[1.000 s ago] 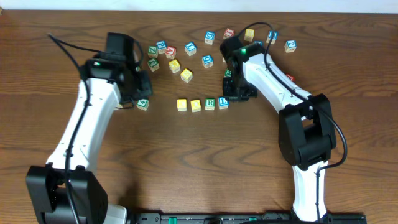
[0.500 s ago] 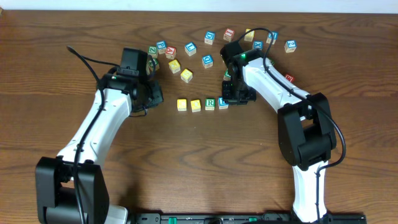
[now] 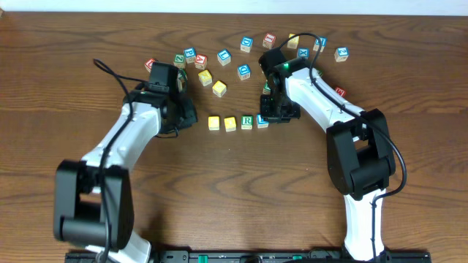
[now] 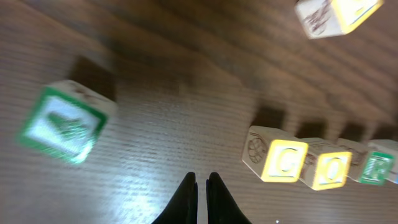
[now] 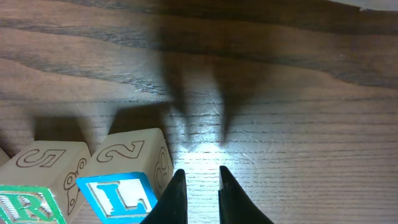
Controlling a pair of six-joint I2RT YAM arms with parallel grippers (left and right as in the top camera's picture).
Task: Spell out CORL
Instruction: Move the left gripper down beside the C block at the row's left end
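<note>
left arm has swung in from the table's left side toward the word, so the left gripper (image 3: pixel 181 111) now sits near the row's left end; the right arm has hardly shifted.

we see the row lying in the middle of the table (image 3: pixel 234 190), reading left to right: yellow c cube (image 4: pixel 283 163), yellow o cube (image 4: pixel 328 169), green r cube (image 3: pixel 247 121), blue l cube (image 5: pixel 124 194), close side by side. the left fingers are pressed together on nothing. the right gripper (image 5: pixel 198 186) stands just beside the l, on its outer side, with a slim gap between its fingers and bare wood showing through.

we judge the spelling all but done, with only squaring up and backing off left. to do that well, we would lift the right fingers straight up before drawing away, so they do not clip the l's edge. any nudge from the left should meet the c's flat side square on, low and slow, or the light cubes will twist.

the cubes are pale wood with coloured frames and letters on top, line drawings and numerals on the sides. a loose green-faced cube (image 4: pixel 62 124) lies well apart. the tabletop is dark, grained and a little glossy.
</note>
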